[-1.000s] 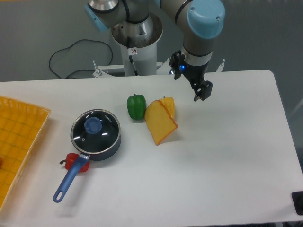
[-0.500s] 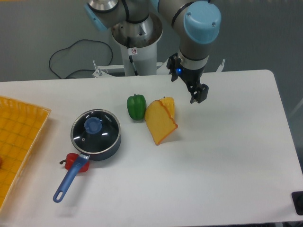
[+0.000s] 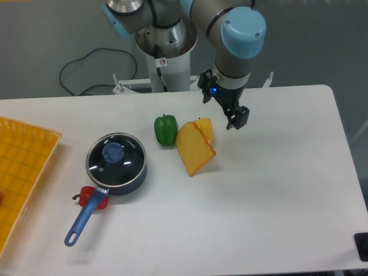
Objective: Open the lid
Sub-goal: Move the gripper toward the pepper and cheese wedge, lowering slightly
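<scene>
The lid (image 3: 115, 160) sat flat on the small dark-blue saucepan (image 3: 135, 177) on the left half of the white table (image 3: 276, 190), its blue knob (image 3: 113, 153) in the middle and pointing straight up. The lid was round, so it had no long axis of its own; the pan's long blue handle (image 3: 83, 218) ran from under the lid's near edge down and to the left, toward the front of the table. A small red thing (image 3: 86, 194) lay just beside the handle where it met the pan. To the right of the pan stood a green pepper (image 3: 165, 129), and just beside that a yellow-orange wedge (image 3: 194, 148). A yellow tray (image 3: 23, 167) lay at the far left edge. The gripper (image 3: 238, 119) hung above the table to the right of the wedge, well apart from the lid, with nothing in it; how far its fingers stood apart could not be told from this view.
</scene>
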